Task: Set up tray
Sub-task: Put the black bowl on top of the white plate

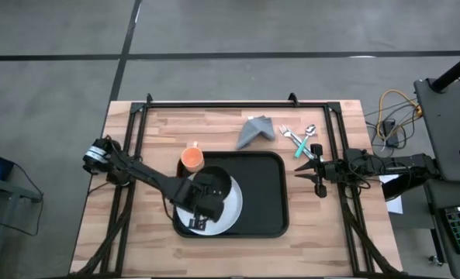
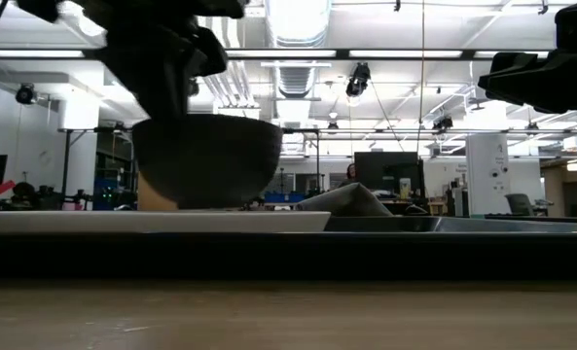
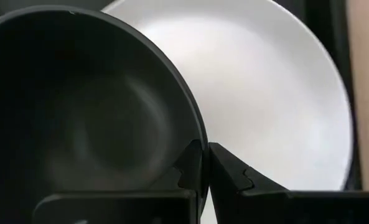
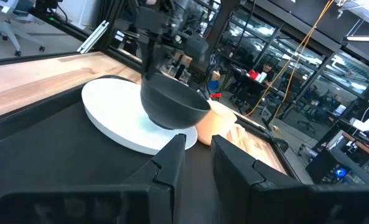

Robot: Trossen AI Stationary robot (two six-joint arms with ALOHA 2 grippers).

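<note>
Now gripping dark round bowl point(image 3: 91, 118) by its rim, left claw point(image 3: 204, 163) over white round plate point(image 3: 277, 93) on large black rectangular tray point(image 1: 268, 194). Could tip or slide off-centre if released askew. Right claw point(image 4: 196, 155) open, waiting beside.

Bowl point(image 1: 214, 184) on plate point(image 1: 231, 211) — in tray point(image 1: 268, 194)

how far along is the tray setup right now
Done: the white plate lies on the tray. In hand: the left end effector grips the black bowl by its rim over the plate. Left: napkin and cutlery sit off the tray.
</note>
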